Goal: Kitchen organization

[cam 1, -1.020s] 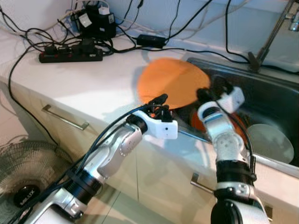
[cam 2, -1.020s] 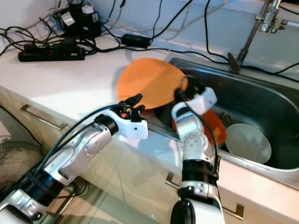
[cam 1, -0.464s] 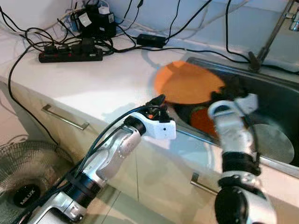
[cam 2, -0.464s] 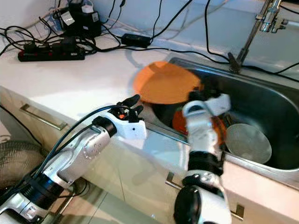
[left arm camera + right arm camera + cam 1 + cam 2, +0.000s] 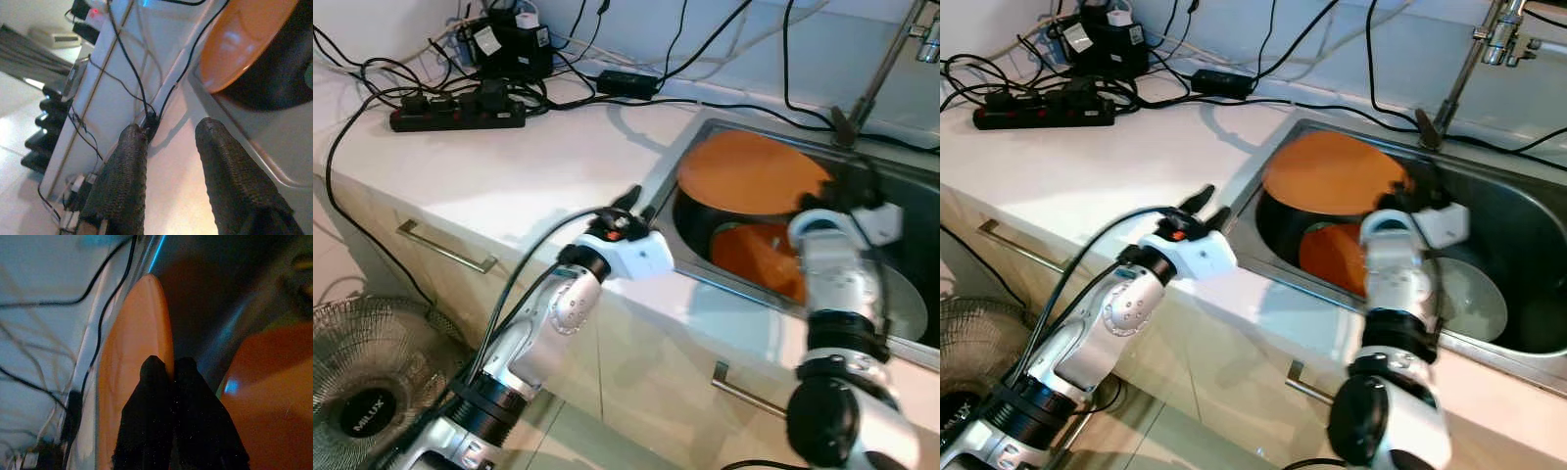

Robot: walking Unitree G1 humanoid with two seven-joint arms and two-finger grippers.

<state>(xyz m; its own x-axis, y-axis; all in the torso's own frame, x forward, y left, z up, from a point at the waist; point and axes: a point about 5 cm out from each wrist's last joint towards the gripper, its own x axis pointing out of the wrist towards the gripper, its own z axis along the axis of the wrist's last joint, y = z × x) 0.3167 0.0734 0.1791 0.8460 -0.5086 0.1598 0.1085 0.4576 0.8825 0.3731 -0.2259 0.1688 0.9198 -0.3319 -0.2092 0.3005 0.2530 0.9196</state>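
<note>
The orange plate [image 5: 751, 172] hangs over the left part of the sink [image 5: 901, 211], roughly level, its far rim toward the wall and its near-right rim pinched by the right gripper [image 5: 845, 191]. In the right wrist view the plate's edge [image 5: 146, 323] runs straight in between the two black fingers [image 5: 151, 421], which are pressed together on it, so the jaws are narrow and holding the plate by its rim. The plate does not touch the things below it.

Under it, inside the basin, lies a second orange dish [image 5: 759, 257], and just right of that a pale round plate [image 5: 1469, 299] on the sink floor, partly hidden by the right arm.

The left gripper [image 5: 634, 199] hovers above the bench [image 5: 509, 166] at the sink's left rim, well apart from the held plate. The left wrist view shows its jaws standing apart with nothing between them, the fingers [image 5: 124, 181] pointing along the bench toward the wall, the plate's edge [image 5: 244, 39] beyond them.

At the far left of the bench a black power strip [image 5: 458, 116] sits among tangled black cables [image 5: 372, 78], with a black adapter [image 5: 626, 82] nearer the sink. A faucet stem [image 5: 1464, 69] rises behind the basin. Below the bench are cabinet fronts with metal handles [image 5: 445, 250], and a fan [image 5: 362, 392] stands on the floor at lower left.
</note>
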